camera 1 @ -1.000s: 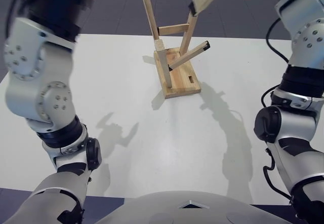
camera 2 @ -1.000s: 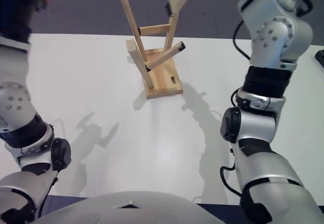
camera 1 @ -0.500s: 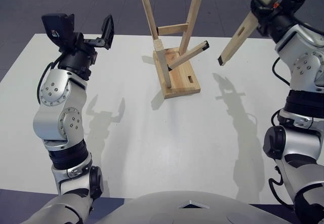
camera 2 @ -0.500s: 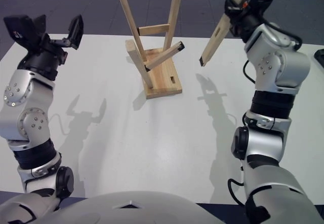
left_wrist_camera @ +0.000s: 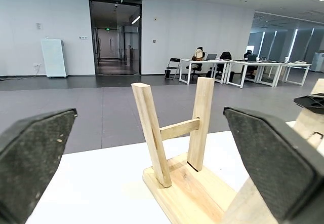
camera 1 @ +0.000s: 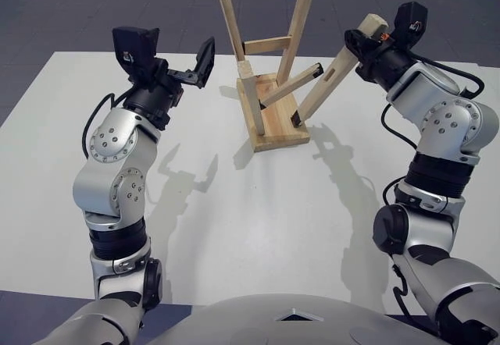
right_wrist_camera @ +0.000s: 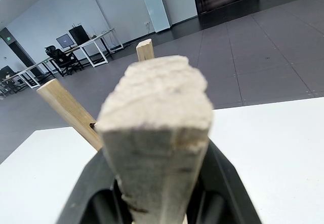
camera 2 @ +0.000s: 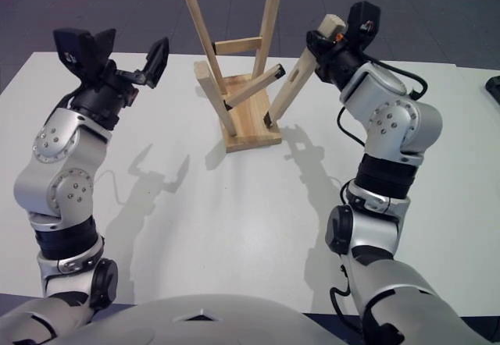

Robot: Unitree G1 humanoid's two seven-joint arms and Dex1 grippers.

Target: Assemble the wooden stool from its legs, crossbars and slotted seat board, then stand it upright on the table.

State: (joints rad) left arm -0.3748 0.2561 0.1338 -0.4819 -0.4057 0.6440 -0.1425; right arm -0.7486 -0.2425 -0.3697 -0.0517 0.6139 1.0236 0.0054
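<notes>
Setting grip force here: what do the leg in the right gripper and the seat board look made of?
Leg: pale wood, apparently unfinished; the right wrist view shows rough, fibrous end grain. Seat board: seemingly the same light wood, matte with faint grain, possibly lightly sealed.

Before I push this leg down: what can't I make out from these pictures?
- Head views: whether the leg in the right claw is socketed into the seat board; its tip covers the spot.
- Right wrist view: the board; the leg's end face blocks it.
- Left wrist view: the leg's lower end, behind a left claw finger.
</notes>
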